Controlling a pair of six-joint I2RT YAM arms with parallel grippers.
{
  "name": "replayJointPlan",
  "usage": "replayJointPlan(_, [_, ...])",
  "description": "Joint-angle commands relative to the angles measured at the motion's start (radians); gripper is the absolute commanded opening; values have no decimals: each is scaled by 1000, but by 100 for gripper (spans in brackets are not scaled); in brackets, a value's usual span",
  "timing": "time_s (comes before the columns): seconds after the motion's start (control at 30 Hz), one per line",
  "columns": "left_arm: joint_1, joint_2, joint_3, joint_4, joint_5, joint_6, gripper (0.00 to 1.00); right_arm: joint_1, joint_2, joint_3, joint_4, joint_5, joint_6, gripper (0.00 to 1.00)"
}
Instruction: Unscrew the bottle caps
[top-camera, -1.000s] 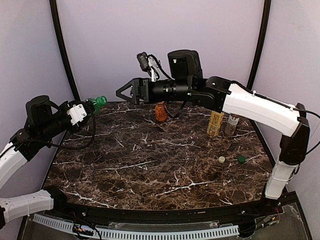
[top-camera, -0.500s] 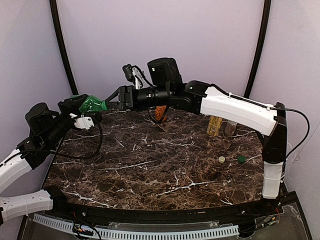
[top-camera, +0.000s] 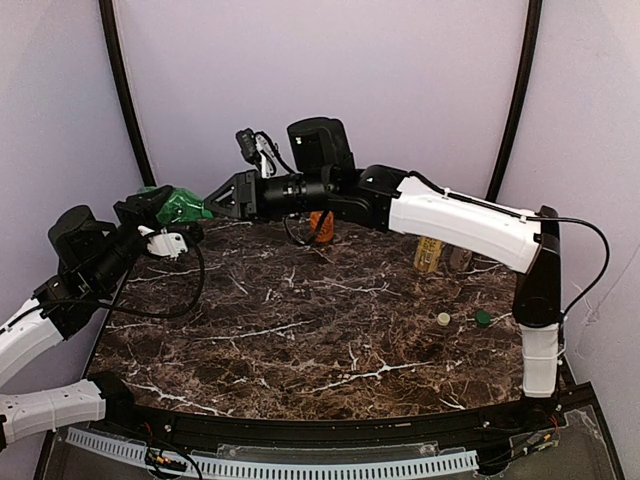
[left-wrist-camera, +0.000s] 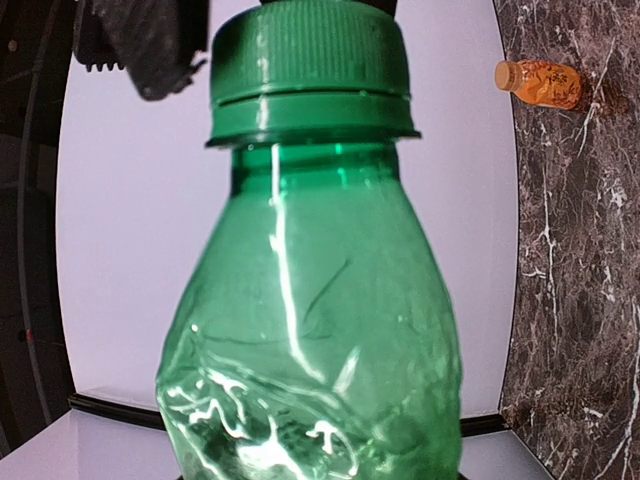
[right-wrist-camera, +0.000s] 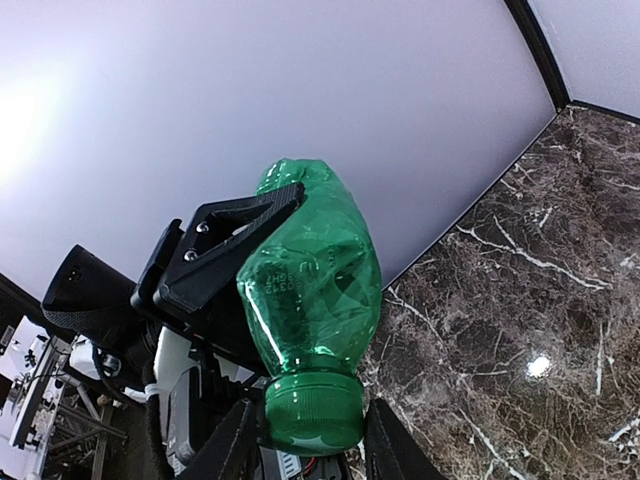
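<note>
**Right wrist: jaws closing around the cap (right-wrist-camera: 312, 410)**

The right gripper's (right-wrist-camera: 312, 425) jaws are closing around the green bottle's (right-wrist-camera: 310, 290) cap. The left gripper (top-camera: 160, 208) grasps its body, aloft above the counter's (top-camera: 300, 330) far left corner. Only top external shows two loose caps (top-camera: 443, 319) (top-camera: 483, 319) near the right edge.

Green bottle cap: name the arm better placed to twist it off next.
Right. The right fingers flank the green cap in the right wrist view, while the left fingers clamp the green bottle by its body; left should probably just hold it steady.
</note>
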Motion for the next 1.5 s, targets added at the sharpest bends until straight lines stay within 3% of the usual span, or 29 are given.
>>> replayJointPlan(0.0, [-7,-5,-11,28,-12,6,26,7,37,42,49,-37,15,34])
replayJointPlan(0.2, [-7,-6,-19,20,-17,-5,26,7,43,33,51,-48,30,32])
replayJointPlan(0.33, [-7,-10,-25,17,-11,-7,25,6,35,27,54,-32,18,16])
replayJointPlan(0.4, [-8,-12,-24,-1,-4,-9,25,7,30,22,54,-26,2,0])
replayJointPlan(0.5, [-9,-26,-15,-80,41,-46,24,10,14,-3,75,-25,-65,0])
replayJointPlan(0.57, [-10,-37,15,-237,105,-114,23,17,-2,-22,77,-24,-155,0])
replayJointPlan(0.73, [-16,-19,114,-591,278,-360,20,70,-62,-90,42,-19,-564,0])
replayJointPlan(0.97, [-16,-18,155,-806,530,-563,17,136,-127,-199,6,54,-1082,0])
replayJointPlan(1.23, [-16,-6,199,-889,743,-701,17,179,-170,-287,-112,-11,-1564,0])
replayJointPlan(1.47, [-16,-4,200,-904,793,-720,17,200,-174,-297,-191,71,-1758,0])
